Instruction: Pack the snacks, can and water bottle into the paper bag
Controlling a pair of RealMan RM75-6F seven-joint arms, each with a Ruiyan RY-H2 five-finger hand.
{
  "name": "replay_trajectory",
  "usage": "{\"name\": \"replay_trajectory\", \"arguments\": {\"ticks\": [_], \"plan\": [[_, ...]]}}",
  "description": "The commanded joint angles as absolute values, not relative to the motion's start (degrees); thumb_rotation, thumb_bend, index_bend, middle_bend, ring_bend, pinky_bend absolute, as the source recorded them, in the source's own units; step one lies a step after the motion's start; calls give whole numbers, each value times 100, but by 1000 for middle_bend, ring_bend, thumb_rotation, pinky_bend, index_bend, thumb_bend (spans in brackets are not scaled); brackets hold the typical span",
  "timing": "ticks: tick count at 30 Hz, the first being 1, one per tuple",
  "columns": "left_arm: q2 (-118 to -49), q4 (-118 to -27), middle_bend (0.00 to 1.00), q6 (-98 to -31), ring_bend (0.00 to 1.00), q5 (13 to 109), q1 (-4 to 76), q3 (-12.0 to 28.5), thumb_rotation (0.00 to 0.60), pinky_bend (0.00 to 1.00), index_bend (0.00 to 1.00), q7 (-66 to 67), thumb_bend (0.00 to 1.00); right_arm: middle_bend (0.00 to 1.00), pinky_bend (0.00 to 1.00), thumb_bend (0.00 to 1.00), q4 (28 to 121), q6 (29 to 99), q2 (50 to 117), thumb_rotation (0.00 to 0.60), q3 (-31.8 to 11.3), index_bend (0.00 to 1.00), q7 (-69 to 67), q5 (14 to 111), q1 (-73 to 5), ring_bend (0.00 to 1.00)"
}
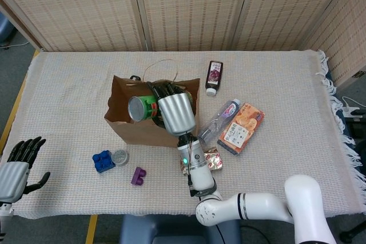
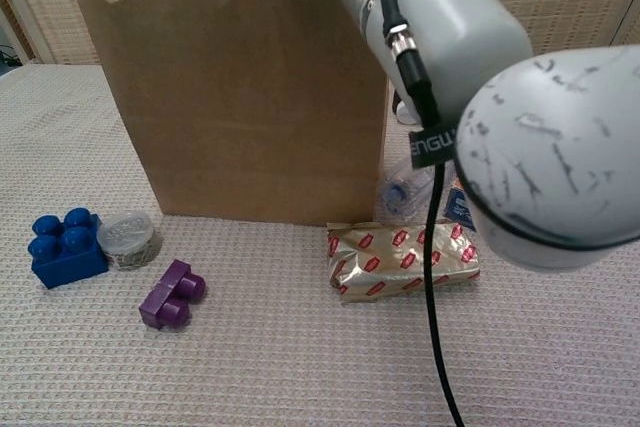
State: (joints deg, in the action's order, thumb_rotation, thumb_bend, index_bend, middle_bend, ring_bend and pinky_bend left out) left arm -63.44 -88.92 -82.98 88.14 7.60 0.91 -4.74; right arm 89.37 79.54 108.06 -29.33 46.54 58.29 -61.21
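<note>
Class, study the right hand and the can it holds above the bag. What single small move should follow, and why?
Probably lower the can further, then let go. The right hand holds the green can on its side over the paper bag's open mouth, seemingly partly inside already. The left hand waits open, far away.

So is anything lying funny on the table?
Yes. The water bottle lies tipped on its side beside the paper bag, and the small dark bottle lies flat too. Toy blocks aren't snacks.

Cloth-covered table [image 1: 74,78] bears paper bag [image 1: 150,130], snacks [image 1: 242,127], bottle [image 1: 219,119].
</note>
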Motion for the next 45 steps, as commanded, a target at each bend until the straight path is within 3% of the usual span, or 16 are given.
{"name": "replay_trajectory", "arguments": {"ticks": [1,9,14,20,27,34,45], "plan": [[-6346,-8895,0,-8299,0,8810,758,92,600,0,25,-468,327,109,198,197,9219,7952,10620,600,-2997,0,4823,5708,-6031,12],[-6350,-8907,0,-8312,0,8798,745,93,600,0,25,-436,329,109,197,188,10083,8187,9899,600,-2985,0,5025,5710,-5654,12],[-6353,-8907,0,-8325,0,8796,733,92,600,0,25,-438,330,109,189,187,11077,8175,8862,600,-2761,0,5128,5609,-5064,12],[-6356,-8921,0,-8336,0,8796,726,92,600,0,25,-397,329,109,179,124,11974,7719,6975,600,-2071,0,4564,5729,-3999,12],[-6381,-8964,0,-8333,0,8762,730,115,600,0,25,-233,329,109,179,77,11641,6707,5598,600,-959,0,2961,6756,-3110,12],[-6404,-9002,0,-8329,0,8719,733,139,600,0,24,-110,330,108,171,19,10843,5957,5476,600,-171,0,2818,7587,-2987,3],[-6388,-8992,0,-8316,0,8730,735,134,600,0,24,-192,329,58,135,10,10234,5263,6166,582,-106,0,3738,6931,-3381,0]]}}
